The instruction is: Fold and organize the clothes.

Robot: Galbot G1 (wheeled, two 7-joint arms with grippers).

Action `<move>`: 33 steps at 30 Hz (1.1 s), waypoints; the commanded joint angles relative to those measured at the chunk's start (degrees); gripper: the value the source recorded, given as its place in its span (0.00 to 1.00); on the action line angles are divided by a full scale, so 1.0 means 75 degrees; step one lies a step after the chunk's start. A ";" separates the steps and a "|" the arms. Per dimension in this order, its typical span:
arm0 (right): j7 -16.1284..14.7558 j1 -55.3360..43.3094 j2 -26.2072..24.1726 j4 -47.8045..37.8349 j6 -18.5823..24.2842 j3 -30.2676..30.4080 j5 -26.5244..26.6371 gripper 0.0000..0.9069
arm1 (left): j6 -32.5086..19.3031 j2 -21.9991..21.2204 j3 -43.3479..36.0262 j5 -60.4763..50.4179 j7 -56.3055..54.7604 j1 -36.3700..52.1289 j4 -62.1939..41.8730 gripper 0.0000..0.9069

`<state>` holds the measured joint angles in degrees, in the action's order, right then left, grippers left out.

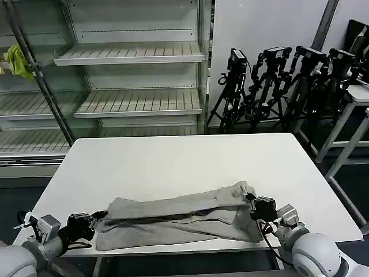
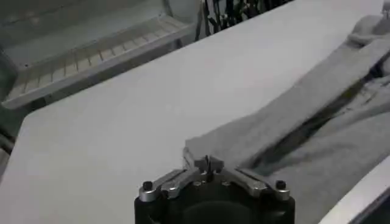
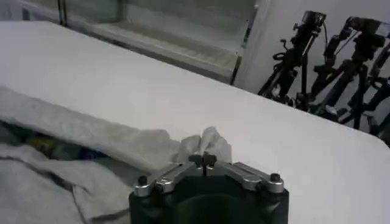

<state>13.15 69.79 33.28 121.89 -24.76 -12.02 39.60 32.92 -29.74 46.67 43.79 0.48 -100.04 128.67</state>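
- The grey T-shirt (image 1: 173,222) lies along the near edge of the white table (image 1: 184,161), stretched long from left to right and folded over itself into a narrow band.
- A dark crease runs along its middle where the upper fold overlaps the lower layer, and the cloth looks rumpled rather than flat.
- At its right end the fabric bunches up into a small peak; the right wrist view shows that same tuft (image 3: 207,143) standing just past the fingertips.
- A bit of coloured print (image 3: 46,146) peeks from under the fold in the right wrist view, too shaded to read.
- The left gripper (image 1: 99,217) sits at the near left corner, fingers pressed together on the shirt's left edge; the left wrist view shows its tips (image 2: 207,163) meeting right at the cloth corner.
- The right gripper (image 1: 251,201) is at the shirt's right end, fingers pinched together on the bunched cloth.
- Beyond the table stand bare white shelves (image 1: 132,75), with a yellow-green cloth (image 1: 18,62) hanging at the far left.
- A cluster of black tripods (image 1: 282,86) stands at the far right, and another table edge (image 1: 357,92) is cut off beside them.
- Nothing sits on the table between the shirt and the far edge.
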 commanded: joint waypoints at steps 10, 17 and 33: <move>0.0025 0.0550 -0.0124 0.0266 -0.0019 -0.0802 -0.0137 1.00 | -0.0023 -0.0179 0.0493 -0.0118 -0.0043 0.0193 0.0185 1.00; 0.0050 0.0314 -0.0220 0.0703 0.0005 -0.2389 0.0548 1.00 | 0.0035 -0.0292 0.0980 0.0722 -0.0601 0.0043 0.0205 1.00; 0.0096 0.0289 0.0361 0.1589 0.0096 -0.3605 0.0985 1.00 | 0.0036 -0.2152 -0.0142 0.1335 -0.0920 0.0453 0.0037 1.00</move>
<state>13.83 71.99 34.61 131.17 -24.31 -34.90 45.63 33.17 -40.05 47.13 51.52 -5.40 -97.95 129.18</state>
